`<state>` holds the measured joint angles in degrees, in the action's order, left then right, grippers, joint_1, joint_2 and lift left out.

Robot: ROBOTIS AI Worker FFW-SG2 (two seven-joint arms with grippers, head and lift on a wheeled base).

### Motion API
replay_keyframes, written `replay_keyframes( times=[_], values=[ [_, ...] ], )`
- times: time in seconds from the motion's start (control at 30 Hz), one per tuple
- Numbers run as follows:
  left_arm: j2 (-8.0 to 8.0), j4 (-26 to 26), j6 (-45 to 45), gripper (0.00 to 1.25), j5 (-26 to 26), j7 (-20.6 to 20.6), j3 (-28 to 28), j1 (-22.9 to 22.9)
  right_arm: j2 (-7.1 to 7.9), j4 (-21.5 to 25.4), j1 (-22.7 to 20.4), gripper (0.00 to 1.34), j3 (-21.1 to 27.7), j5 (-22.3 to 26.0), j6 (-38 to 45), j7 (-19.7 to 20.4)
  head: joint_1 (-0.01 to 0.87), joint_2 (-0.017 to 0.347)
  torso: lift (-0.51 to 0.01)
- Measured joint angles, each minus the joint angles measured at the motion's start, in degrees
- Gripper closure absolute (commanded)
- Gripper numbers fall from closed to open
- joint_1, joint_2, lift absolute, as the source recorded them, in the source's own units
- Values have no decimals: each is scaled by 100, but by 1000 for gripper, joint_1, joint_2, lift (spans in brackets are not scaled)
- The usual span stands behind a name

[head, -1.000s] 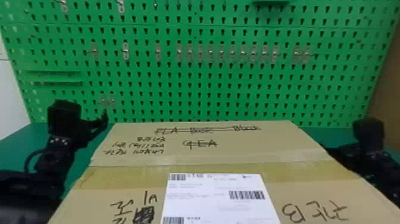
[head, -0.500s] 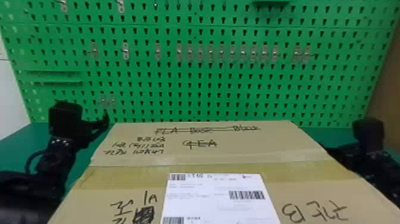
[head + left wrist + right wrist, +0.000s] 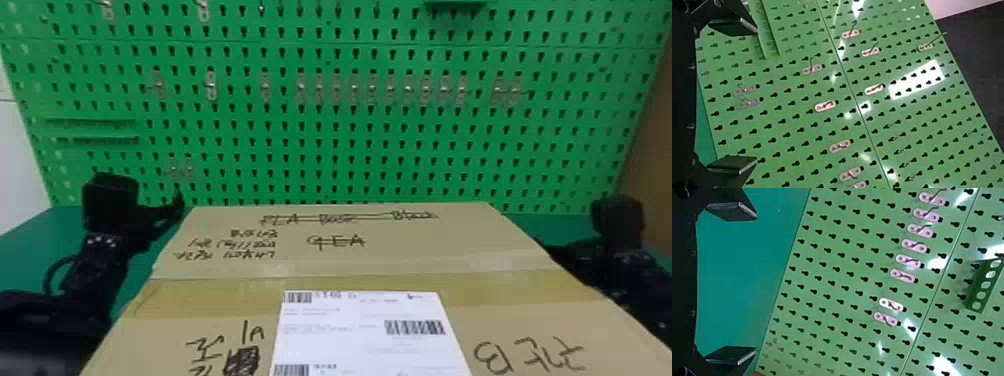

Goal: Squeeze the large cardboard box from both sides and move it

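The large cardboard box point(image 3: 400, 270), taped across its top and bearing a white label, fills the lower middle of the head view, lying flat. Beside its far left corner is my left gripper point(image 3: 111, 200); whether it touches the box is unclear. Off the box's right side stands my right gripper point(image 3: 617, 217), partly dark against the background. In the left wrist view my left gripper point(image 3: 756, 96) is spread wide, with nothing between its fingers. My right gripper point(image 3: 756, 284) is likewise wide apart and holds nothing in the right wrist view.
A green pegboard point(image 3: 330, 145) with metal hooks rises behind the box. Green table surface point(image 3: 30, 240) shows to the left, beyond the left arm. A brown panel point(image 3: 655, 150) stands at the far right.
Both grippers have shifted very slightly inward, toward the box's sides. The box keeps its place.
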<state>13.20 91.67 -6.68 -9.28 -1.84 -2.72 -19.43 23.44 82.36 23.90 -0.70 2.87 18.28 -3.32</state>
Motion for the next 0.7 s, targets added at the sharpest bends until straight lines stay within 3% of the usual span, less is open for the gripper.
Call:
replay_keyframes(
  times=[0.7],
  values=[
    [-71, 0, 0, 127, -21, 0, 2, -25, -74, 0, 22, 101, 60, 3, 3, -2, 398, 51, -209]
  ],
)
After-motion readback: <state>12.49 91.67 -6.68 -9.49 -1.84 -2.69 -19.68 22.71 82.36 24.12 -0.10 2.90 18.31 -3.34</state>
